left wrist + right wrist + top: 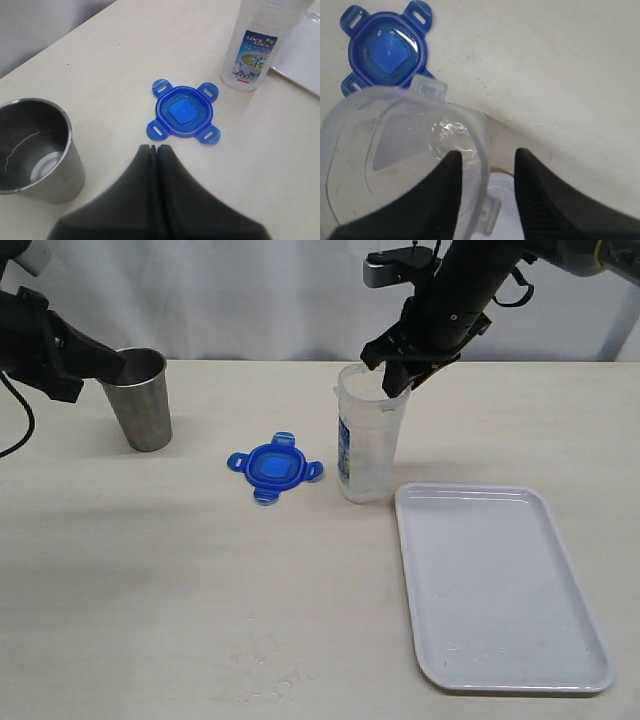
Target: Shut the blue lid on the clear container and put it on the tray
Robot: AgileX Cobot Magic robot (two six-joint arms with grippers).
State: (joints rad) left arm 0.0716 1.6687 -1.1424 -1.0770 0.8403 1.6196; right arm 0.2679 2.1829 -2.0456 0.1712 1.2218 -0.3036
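Right hand [485, 165], jaws parted astride the container [370, 435] rim: withdraw straight up, avoid tipping; lid [274, 467] lies beside container.

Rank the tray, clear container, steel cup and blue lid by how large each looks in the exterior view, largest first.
1. the tray, by far the widest.
2. the clear container, tallest of the rest.
3. the steel cup and the blue lid: similar in apparent area, one upright and one flat, so I will not rank them.
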